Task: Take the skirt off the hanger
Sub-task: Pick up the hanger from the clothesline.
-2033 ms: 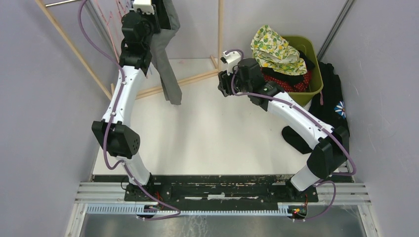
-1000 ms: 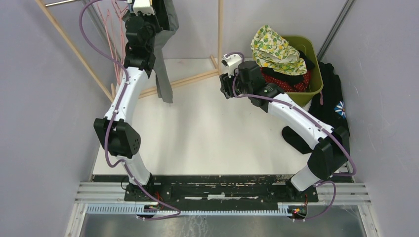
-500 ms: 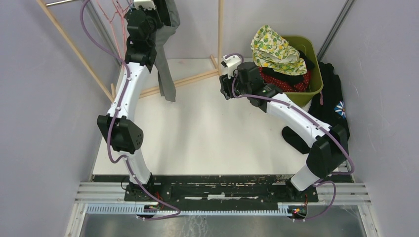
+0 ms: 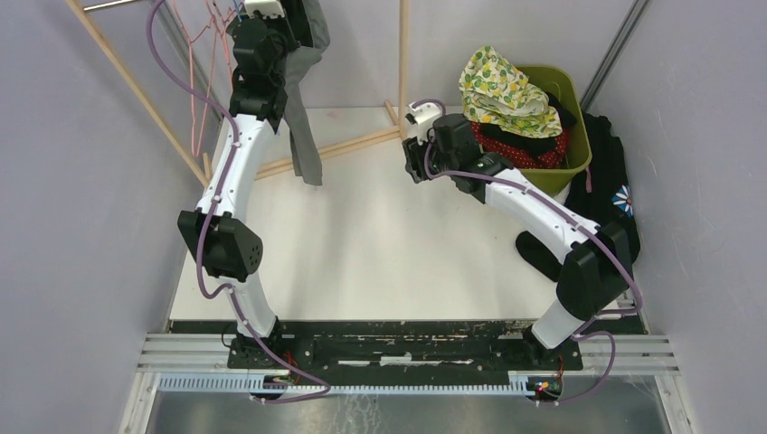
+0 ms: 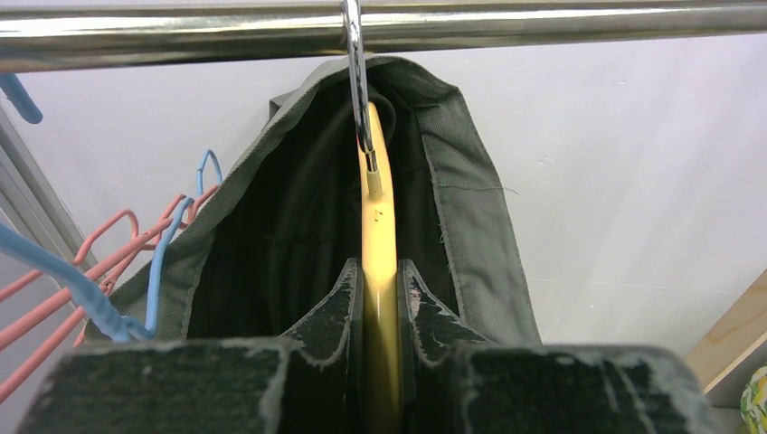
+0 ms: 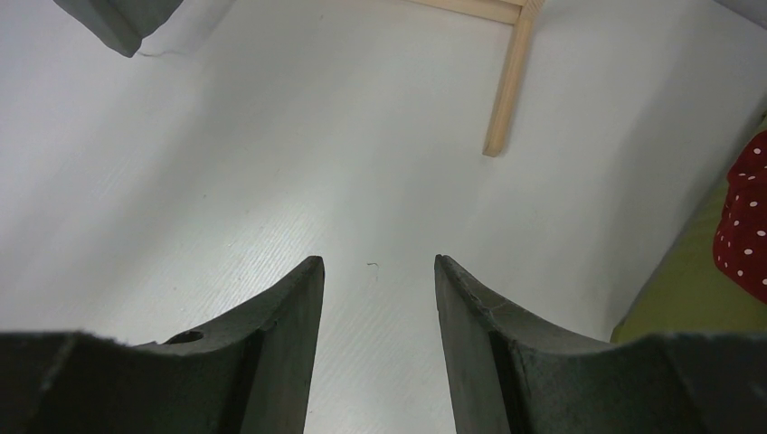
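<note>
A grey-green skirt [image 4: 303,108] hangs on a yellow hanger [image 5: 377,226] whose metal hook [image 5: 355,54] sits over a steel rail [image 5: 543,23] at the back left. In the left wrist view the skirt [image 5: 475,208] drapes over both sides of the hanger. My left gripper [image 5: 380,276] is shut on the hanger's yellow bar, inside the skirt's waist; from above it [image 4: 271,27] is high at the rail. My right gripper [image 6: 375,264] is open and empty above the white table, right of the skirt; from above it [image 4: 418,154] is near the green bin. The skirt's hem corner [image 6: 118,18] shows at the right wrist view's top left.
Pink and blue empty hangers [image 5: 99,271] hang on the rail left of the skirt. A wooden rack frame [image 4: 344,145] stands at the back, its foot [image 6: 506,81] ahead of my right gripper. A green bin [image 4: 561,117] full of clothes stands at the back right; dark clothes [image 4: 606,190] lie beside it.
My left arm stayed at the rail and the skirt's hanging end swung slightly left. The pink hangers swayed. My right gripper sank slightly and stayed open.
</note>
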You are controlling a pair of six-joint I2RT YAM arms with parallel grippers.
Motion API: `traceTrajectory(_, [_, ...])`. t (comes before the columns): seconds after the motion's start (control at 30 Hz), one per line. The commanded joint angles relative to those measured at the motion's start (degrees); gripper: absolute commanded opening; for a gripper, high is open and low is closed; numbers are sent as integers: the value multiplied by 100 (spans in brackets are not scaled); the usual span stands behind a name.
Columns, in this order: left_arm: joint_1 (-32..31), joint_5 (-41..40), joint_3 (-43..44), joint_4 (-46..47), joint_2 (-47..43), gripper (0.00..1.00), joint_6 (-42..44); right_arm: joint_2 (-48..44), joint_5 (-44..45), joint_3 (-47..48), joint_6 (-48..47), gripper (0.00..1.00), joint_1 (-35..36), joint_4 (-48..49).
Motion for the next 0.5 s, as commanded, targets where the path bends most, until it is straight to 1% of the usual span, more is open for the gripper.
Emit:
traceTrajectory(0.0, [76,222,302,2099,-92,3,20,41,15,13,91,54,-61,284])
traceTrajectory(0.27, [76,258,218,2191,-277,3,132,139,-19,44,186,54,-139,313])
traceTrajectory(0.47, [77,347,-67,2432,-529,3,108,161,-30,-1,230,54,-177,339])
